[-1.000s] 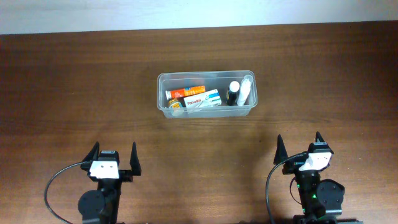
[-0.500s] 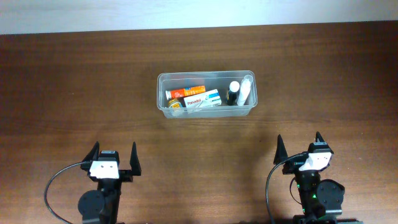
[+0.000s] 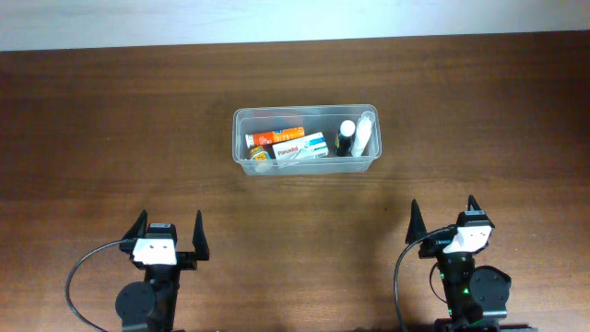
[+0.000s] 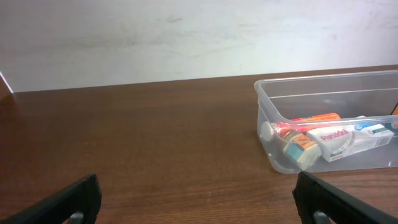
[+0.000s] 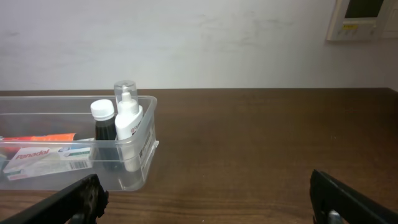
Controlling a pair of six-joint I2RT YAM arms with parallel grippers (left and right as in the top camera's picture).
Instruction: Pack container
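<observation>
The clear plastic container [image 3: 238, 140] stands at the middle of the table, towards the back. In it lie an orange tube [image 3: 287, 135], a white Panadol box [image 3: 300, 148], a black bottle with a white cap [image 3: 346, 136] and a white pump bottle [image 3: 365, 134]. It also shows in the left wrist view [image 4: 266, 118] and the right wrist view [image 5: 147, 134]. My left gripper [image 3: 168, 231] is open and empty at the front left. My right gripper [image 3: 442, 219] is open and empty at the front right. Both are well short of the container.
The brown wooden table [image 3: 111, 138] runs to a white wall at the back. A white wall panel [image 5: 364, 18] shows at the upper right of the right wrist view.
</observation>
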